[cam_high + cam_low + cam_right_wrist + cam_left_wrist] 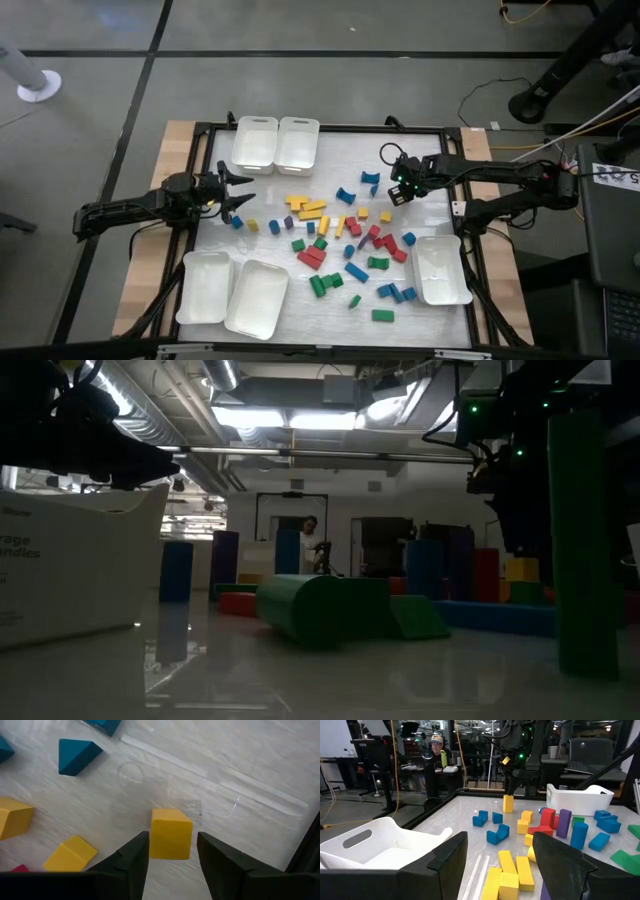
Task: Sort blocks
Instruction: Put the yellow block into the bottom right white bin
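Many small blocks (345,245) in red, yellow, blue, green and purple lie scattered over the middle of the white table. My right gripper (397,192) is open and points down at the far right of the scatter. Its fingers are above a yellow block (171,834), which stands upright on the table (508,803). My left gripper (236,190) is open, hovers level at the table's left side and holds nothing. In its wrist view, yellow bars (510,872) and blue arches (497,834) lie ahead of its fingers (500,865). My right gripper comes from above, pointing down, with its fingers above the yellow block's upper end (171,820). Whether the fingers touch it I cannot tell. The block stands upright with its lower end on the table.
Two white trays (275,144) sit side by side at the far edge. Two more (232,292) sit at the near left and one (440,270) at the near right. A black frame (320,126) rims the table. People sit in the room beyond (437,747).
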Available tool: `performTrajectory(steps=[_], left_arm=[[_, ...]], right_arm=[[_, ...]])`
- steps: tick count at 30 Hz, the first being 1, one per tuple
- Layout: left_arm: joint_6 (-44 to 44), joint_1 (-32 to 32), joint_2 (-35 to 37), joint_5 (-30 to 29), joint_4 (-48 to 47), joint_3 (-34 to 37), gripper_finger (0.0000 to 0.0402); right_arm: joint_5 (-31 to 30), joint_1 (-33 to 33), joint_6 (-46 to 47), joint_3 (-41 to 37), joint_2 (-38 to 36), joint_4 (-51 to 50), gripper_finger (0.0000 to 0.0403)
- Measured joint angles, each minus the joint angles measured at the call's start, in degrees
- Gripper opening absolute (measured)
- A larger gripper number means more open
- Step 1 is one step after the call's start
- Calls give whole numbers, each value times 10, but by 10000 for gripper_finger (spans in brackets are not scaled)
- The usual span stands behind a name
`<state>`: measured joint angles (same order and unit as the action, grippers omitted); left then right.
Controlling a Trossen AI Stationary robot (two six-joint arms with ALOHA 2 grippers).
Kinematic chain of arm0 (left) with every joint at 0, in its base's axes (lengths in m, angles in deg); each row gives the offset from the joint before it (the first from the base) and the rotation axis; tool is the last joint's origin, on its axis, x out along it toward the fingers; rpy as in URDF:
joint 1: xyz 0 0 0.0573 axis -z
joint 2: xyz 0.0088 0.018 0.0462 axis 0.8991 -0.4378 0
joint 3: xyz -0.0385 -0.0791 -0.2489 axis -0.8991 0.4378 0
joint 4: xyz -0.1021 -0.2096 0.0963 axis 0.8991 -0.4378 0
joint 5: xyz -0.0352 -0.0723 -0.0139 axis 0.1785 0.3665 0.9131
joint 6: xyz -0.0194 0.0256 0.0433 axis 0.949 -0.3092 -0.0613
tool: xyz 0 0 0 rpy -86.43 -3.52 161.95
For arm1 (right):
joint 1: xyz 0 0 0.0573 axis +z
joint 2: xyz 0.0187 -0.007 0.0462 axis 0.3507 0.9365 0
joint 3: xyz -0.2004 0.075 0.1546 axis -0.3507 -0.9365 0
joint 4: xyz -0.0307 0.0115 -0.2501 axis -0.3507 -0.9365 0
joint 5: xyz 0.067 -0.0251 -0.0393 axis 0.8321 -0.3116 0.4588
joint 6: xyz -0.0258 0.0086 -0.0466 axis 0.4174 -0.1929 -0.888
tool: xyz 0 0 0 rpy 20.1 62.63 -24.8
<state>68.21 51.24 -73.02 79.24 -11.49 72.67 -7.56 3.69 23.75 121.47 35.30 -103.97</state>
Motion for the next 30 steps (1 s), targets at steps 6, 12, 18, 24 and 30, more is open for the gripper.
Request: performTrajectory(steps=[6, 12, 18, 24, 30], left_arm=[[0, 0, 0, 0, 0, 0, 214], [0, 0, 0, 0, 0, 0, 214], [0, 0, 0, 0, 0, 0, 214], [0, 0, 0, 0, 0, 0, 214], [0, 0, 0, 0, 0, 0, 214]], right_arm=[[0, 0, 1, 0, 0, 0, 170], [0, 0, 10, 0, 0, 0, 170], [0, 0, 16, -3, 0, 3, 170], [16, 0, 16, -39, 0, 39, 170], [11, 0, 14, -59, 0, 74, 170]])
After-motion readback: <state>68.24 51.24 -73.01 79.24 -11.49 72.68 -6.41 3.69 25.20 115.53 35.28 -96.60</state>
